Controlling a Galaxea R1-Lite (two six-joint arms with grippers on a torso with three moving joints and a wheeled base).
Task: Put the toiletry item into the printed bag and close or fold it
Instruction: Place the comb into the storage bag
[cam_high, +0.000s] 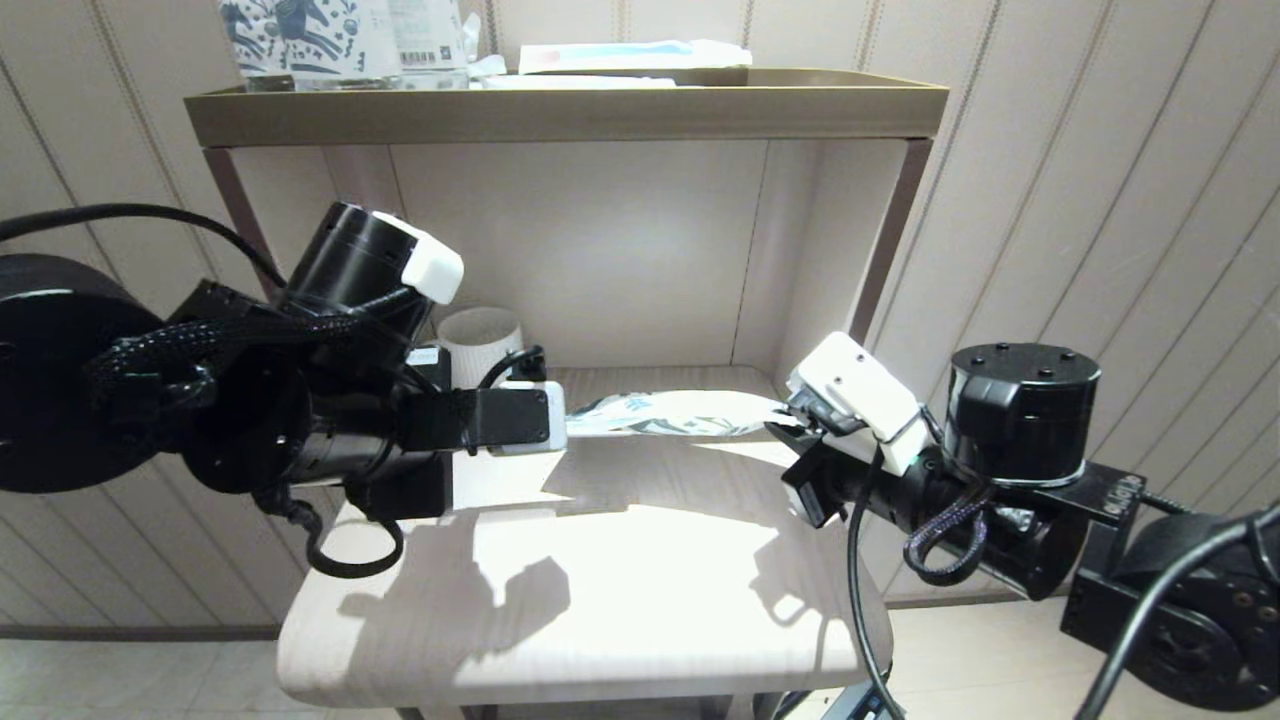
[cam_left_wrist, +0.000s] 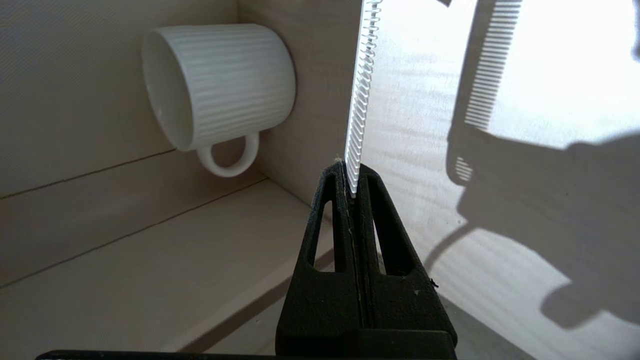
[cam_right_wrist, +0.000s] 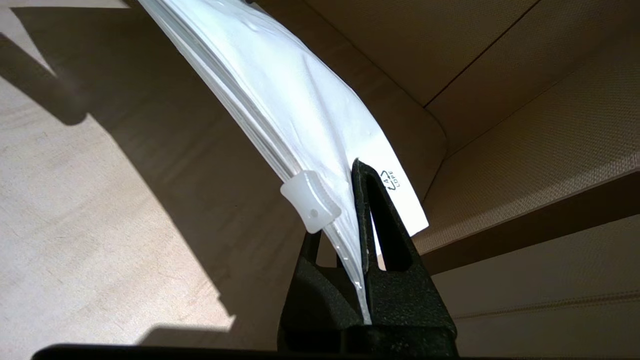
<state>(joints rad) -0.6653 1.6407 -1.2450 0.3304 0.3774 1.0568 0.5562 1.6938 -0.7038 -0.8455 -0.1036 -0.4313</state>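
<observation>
Both grippers hover over the pale table (cam_high: 600, 600), facing each other. My left gripper (cam_high: 556, 420) (cam_left_wrist: 351, 172) is shut on the toothed end of the toiletry item (cam_left_wrist: 363, 85), a slim white comb pointing toward the right arm. My right gripper (cam_high: 792, 422) (cam_right_wrist: 340, 210) is shut on one end of the printed bag (cam_high: 680, 412) (cam_right_wrist: 300, 95), pinching it beside its clear zip slider (cam_right_wrist: 310, 201). The bag hangs level between the two grippers, and its free end reaches almost to the left gripper. Whether the comb's tip is inside the bag I cannot tell.
A ribbed white mug (cam_high: 482, 340) (cam_left_wrist: 220, 85) stands in the alcove's back left corner, just behind the left gripper. Above, the shelf tray (cam_high: 560, 110) carries upright horse-printed packs (cam_high: 300, 35) and a flat blue-and-white packet (cam_high: 630, 55). Alcove walls close in on both sides.
</observation>
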